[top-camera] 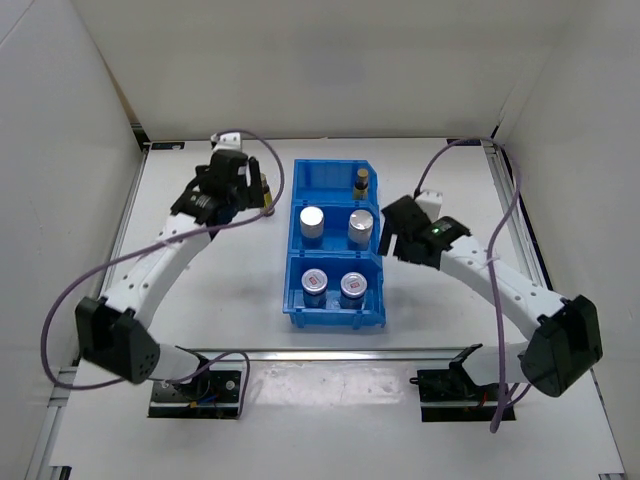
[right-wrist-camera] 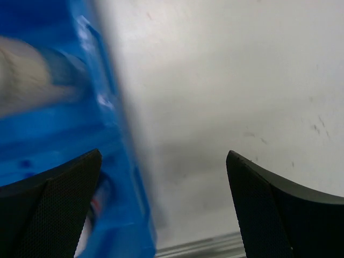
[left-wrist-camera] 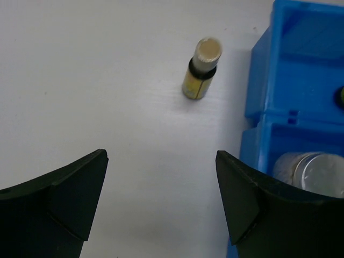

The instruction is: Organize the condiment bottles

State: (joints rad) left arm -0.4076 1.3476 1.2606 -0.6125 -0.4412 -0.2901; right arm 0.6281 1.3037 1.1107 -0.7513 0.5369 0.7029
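One dark brown yellow-labelled bottle stands on the white table just left of the blue bin; it also shows in the top view. My left gripper is open and empty, short of that bottle. In the bin the far compartment holds the other brown bottle. The middle one holds two silver-lidded white-blue cylinders. The near one holds two red-marked silver jars. My right gripper is open and empty beside the bin's right wall.
White walls enclose the table on the left, back and right. A metal rail runs across the near edge in front of the bin. Purple cables loop off both arms. The right wrist view is blurred.
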